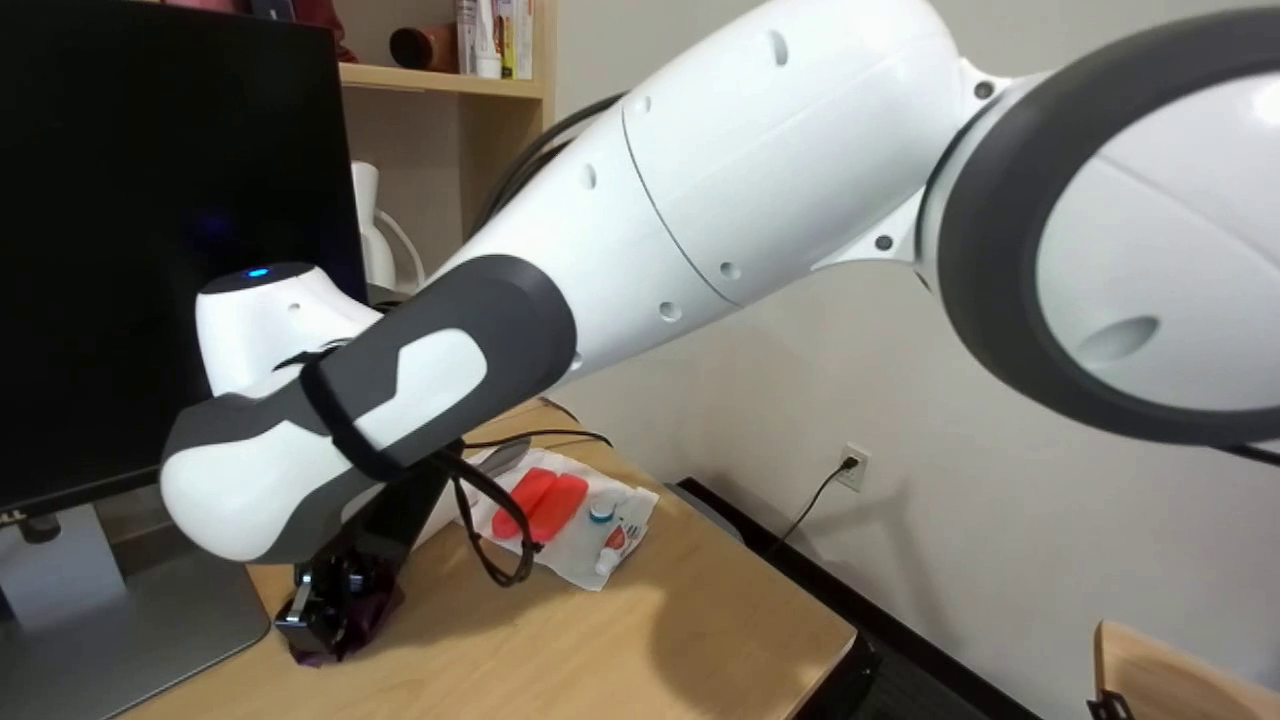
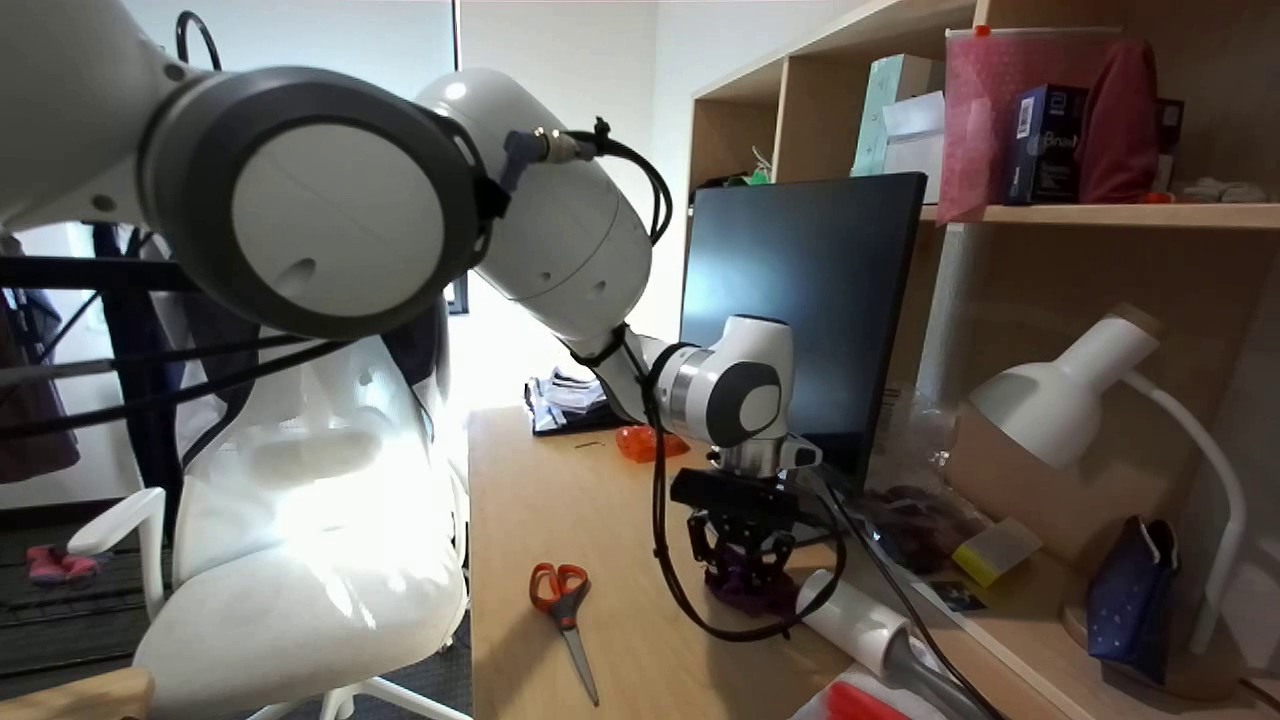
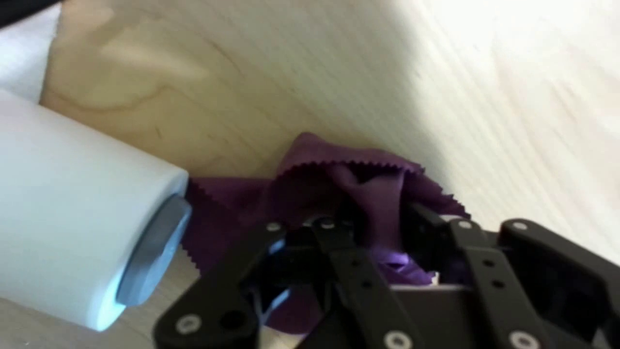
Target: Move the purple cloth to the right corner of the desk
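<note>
Just beside the flat grey foot (image 1: pixel 170 610) of a black monitor (image 1: pixel 170 250), on the light tan wooden table (image 1: pixel 560 640), lies a crumpled dark purple cloth with zigzag-cut edges (image 3: pixel 310 194). Right over it, at the end of the white-and-grey jointed arm (image 1: pixel 720 170), the black metal pincer (image 3: pixel 380 223) points down with its jaws drawn nearly together — a fold of the fabric stands up between them and fills the gap. How firm that pinch is, I can't tell. Loose parts of the cloth spread over the wood around the fingers.

One edge of it meets the end of a white roller with a grey handle (image 2: pixel 855 620), though I can't say whether the two touch. Near the roller is a crinkled white packet with bold red shapes (image 1: pixel 590 570).

Scissors with orange-and-grey handles (image 2: pixel 566 610) lie flat, well apart from the cloth, toward the table edge by a white armchair (image 2: pixel 400 620). A shiny orange-red bundle (image 2: pixel 645 443) sits farther along — and a white desk lamp (image 2: pixel 1050 400) leans over from the shelf side.
</note>
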